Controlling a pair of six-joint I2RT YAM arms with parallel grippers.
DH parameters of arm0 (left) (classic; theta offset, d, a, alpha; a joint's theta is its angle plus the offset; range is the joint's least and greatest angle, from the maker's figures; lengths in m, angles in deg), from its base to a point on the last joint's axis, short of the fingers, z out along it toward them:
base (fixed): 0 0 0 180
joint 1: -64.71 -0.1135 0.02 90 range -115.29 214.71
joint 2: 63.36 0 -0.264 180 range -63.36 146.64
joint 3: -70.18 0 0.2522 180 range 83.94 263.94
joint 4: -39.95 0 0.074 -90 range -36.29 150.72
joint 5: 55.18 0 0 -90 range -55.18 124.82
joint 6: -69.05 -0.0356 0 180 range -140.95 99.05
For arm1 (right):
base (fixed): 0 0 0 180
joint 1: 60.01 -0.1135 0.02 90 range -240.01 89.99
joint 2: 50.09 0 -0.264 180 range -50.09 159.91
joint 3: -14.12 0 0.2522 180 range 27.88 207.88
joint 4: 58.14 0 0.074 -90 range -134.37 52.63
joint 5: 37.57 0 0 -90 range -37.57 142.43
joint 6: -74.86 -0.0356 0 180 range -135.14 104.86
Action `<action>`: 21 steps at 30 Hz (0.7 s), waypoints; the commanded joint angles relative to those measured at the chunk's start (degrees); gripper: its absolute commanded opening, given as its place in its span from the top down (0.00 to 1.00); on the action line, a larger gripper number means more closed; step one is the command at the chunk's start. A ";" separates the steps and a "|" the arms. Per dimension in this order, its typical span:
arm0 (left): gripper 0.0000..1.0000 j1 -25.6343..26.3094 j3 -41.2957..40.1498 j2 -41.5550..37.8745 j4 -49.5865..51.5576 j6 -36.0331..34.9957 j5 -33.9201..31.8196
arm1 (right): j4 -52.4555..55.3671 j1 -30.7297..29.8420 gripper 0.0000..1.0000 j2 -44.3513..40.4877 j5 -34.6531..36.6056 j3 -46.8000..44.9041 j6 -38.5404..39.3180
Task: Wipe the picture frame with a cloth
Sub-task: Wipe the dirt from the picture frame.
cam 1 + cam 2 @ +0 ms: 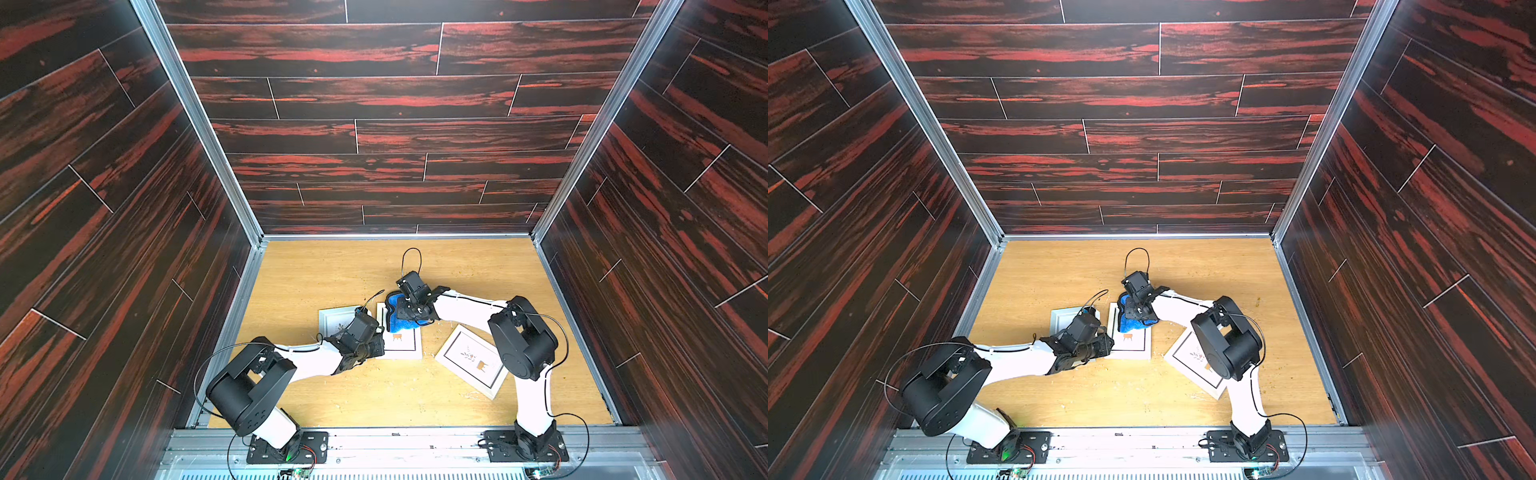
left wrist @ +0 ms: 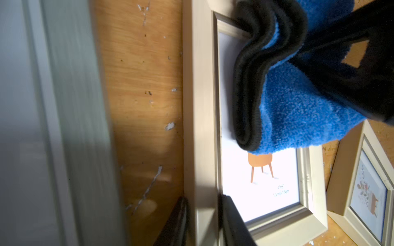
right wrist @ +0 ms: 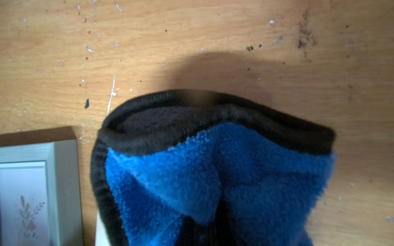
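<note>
1. Worktop (image 1: pixel 332 270): light wood-grain board with pale scratches and dark specks. It carries three pale picture frames lying flat.
2. Middle frame (image 1: pixel 401 347) (image 1: pixel 1133 347): lies between the two arms, roughly square to the worktop's edges. In the left wrist view its wide border (image 2: pixel 200 127) surrounds a white print with an orange legged motif (image 2: pixel 260 164).
3. Cloth (image 1: pixel 405 324) (image 1: pixel 1131 323): bright blue and fluffy with black edge trim. It is bunched into folds and rests on the far part of the middle frame. In the left wrist view the cloth (image 2: pixel 298 110) covers the upper part of the print and reaches just above the orange motif. Its trim lies on the frame's inner rail.
4. Right claw (image 1: pixel 406 312) (image 1: pixel 1138 311): closed on the cloth from above, with its fingertips buried in the folds. The right wrist view shows the cloth (image 3: pixel 213 170) gathered toward the claw, its black hem curling over bare worktop.
5. Left claw (image 1: pixel 377 352) (image 1: pixel 1106 347): clamped on the middle frame's side rail at the near corner. In the left wrist view its two dark fingers (image 2: pixel 234 223) stand on either side of that rail.
6. Left frame (image 1: pixel 332 318) (image 1: pixel 1063 318): just beside the middle frame, separated by a strip of worktop and partly hidden by the left arm.
7. Right frame (image 1: pixel 469 361) (image 1: pixel 1187 357): turned at an angle, near the middle frame and partly under the right arm's elbow.
</note>
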 commanded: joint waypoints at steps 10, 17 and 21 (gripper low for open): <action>0.88 -0.92 0.74 1.73 5.74 -0.83 -1.74 | -1.09 -2.83 1.00 -9.18 -1.92 -16.44 -0.76; 0.88 -1.02 -0.26 -1.03 7.08 -0.82 -2.13 | 2.35 1.59 1.00 -5.66 4.09 -7.83 1.92; 0.88 -1.23 -0.88 -0.50 5.40 -0.04 -2.28 | 0.17 -2.02 1.00 -11.29 0.70 -16.76 0.91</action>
